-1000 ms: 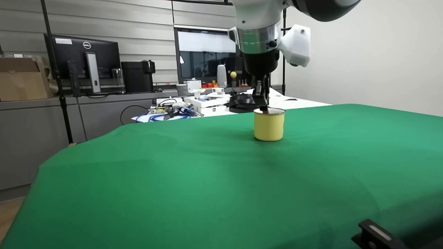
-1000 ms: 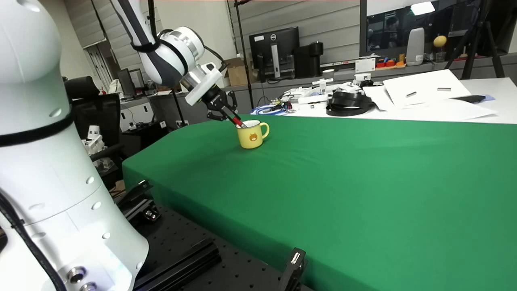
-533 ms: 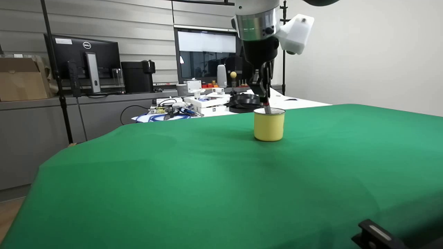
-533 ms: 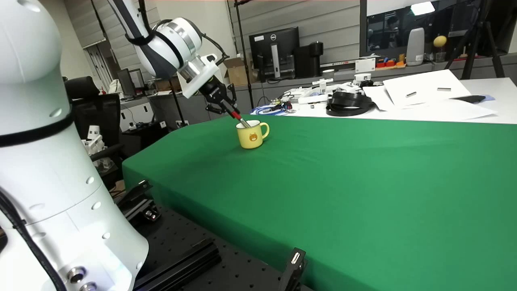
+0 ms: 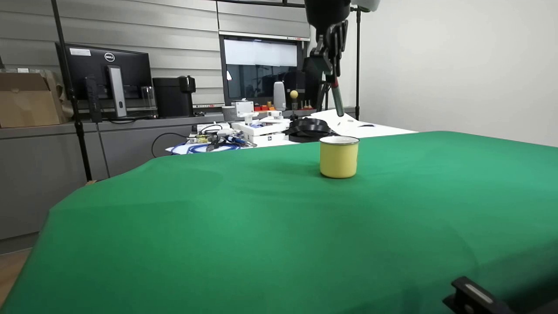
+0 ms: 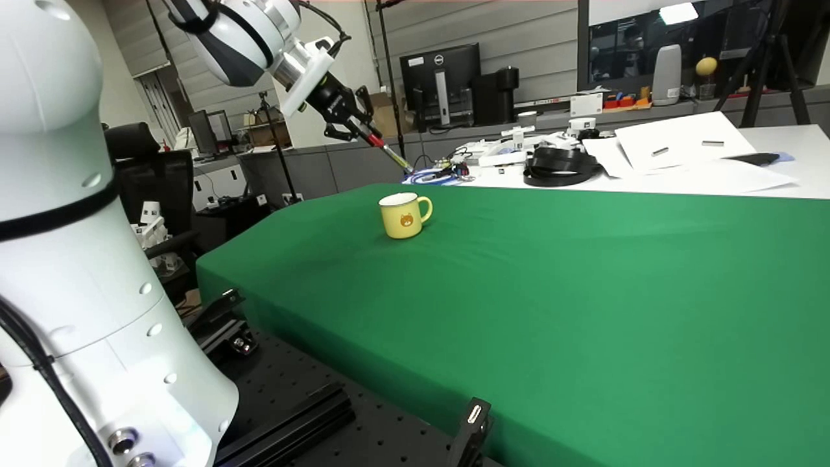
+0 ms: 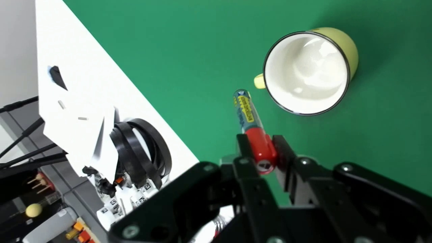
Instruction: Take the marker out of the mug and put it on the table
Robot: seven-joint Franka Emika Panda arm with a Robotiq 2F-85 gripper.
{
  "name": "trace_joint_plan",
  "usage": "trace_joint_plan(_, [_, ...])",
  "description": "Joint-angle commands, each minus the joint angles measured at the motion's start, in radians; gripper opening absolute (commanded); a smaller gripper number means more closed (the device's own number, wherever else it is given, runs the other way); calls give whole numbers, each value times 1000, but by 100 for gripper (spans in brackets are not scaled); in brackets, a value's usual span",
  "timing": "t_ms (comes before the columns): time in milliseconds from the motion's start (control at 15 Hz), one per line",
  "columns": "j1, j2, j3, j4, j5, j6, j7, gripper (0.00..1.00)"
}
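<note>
My gripper (image 7: 261, 143) is shut on the marker's red cap in the wrist view. The marker (image 7: 249, 114) has a grey barrel with a yellow label and points down and away from the fingers. In both exterior views the marker (image 5: 337, 100) (image 6: 393, 154) hangs tilted in the gripper (image 5: 332, 78) (image 6: 366, 130), its lower end above the mug's rim height. The yellow mug (image 5: 339, 159) (image 6: 401, 217) stands upright on the green table (image 5: 244, 235) (image 6: 551, 292). In the wrist view the mug (image 7: 307, 74) is empty, its handle toward the marker.
A white desk (image 6: 791, 152) adjoins the table's far edge, with a black coil (image 6: 561, 165), papers (image 6: 687, 143), cables and white parts. Black clamps (image 6: 472, 431) sit at the table's near edge. The robot base (image 6: 130, 337) stands beside it.
My gripper has risen with the marker held in it. The marker was inside the mug and is now out of it, above the rim. The mug has not moved.
</note>
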Motion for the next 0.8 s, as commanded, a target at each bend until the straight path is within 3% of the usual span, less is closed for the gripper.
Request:
trace_joint_plan(0, [2,-107,7,-32,41,-81,-44,5])
trace_joint_plan(267, [-27,-149,-13,-78,102,-174,-166,5])
trace_joint_plan(733, [-104,-103,-69,-193,21,-257,-228,5])
